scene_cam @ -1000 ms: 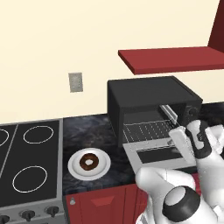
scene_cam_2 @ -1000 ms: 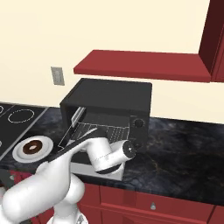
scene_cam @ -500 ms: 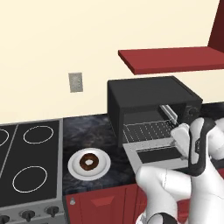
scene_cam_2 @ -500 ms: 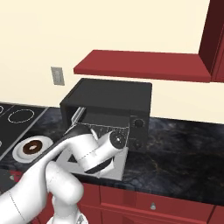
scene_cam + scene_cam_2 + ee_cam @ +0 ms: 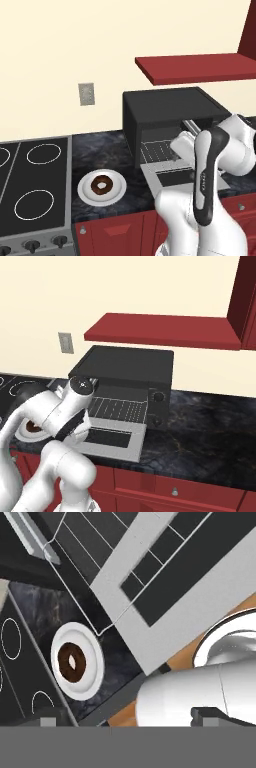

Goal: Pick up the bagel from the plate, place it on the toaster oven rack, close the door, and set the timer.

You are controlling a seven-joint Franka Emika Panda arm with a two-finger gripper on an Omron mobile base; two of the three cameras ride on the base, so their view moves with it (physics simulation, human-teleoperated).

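The dark-brown bagel [image 5: 102, 185] lies in the middle of the white plate [image 5: 85, 192] on the counter, between the stove and the toaster oven. In the hand view the bagel [image 5: 71, 662] and plate [image 5: 90, 684] sit at lower left, well away from my fingers. The oven's grey door [image 5: 172, 172] hangs open and flat, with the wire rack [image 5: 159, 150] pulled partly out over it. My gripper [image 5: 129, 719] hovers above the door's front edge, open and holding nothing. The timer knob [image 5: 159, 397] sits on the oven's right strip. My arm hides most of the plate [image 5: 22, 432] in the right base view.
The black toaster oven [image 5: 167, 112] stands under a red shelf [image 5: 200, 67]. A stove [image 5: 32, 187] with ring burners lies left of the plate. Red cabinet fronts [image 5: 175, 488] run below the dark counter [image 5: 210, 426].
My hand has swung left from the oven's right side to above the open door. Bagel, plate, rack and door have not moved.
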